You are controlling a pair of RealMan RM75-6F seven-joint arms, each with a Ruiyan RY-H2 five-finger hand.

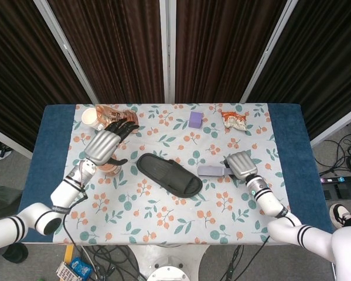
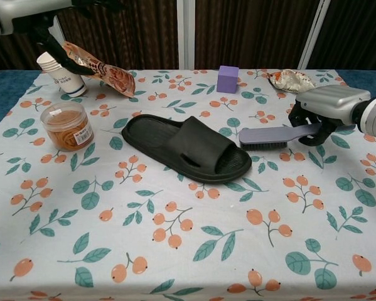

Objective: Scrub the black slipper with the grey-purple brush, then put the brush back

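Brush [image 2: 270, 136]: held by handle in right hand [image 2: 326, 111], bristles down, at table level.
Axis: 9–3 o'clock, head twd slipper [image 2: 186, 146].
Left hand [image 1: 105, 146]: empty, fingers spread, at slipper's 9 o'clock.

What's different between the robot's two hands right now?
The right hand sits low by the table, gripping the handle of the grey-purple brush beside the black slipper. The left hand is raised, holds nothing, and its fingers are spread. Both have silver backs and dark fingers.

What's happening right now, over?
Right robot hand holds brush, low beside slipper. Left robot hand open, raised. Nothing in the way.
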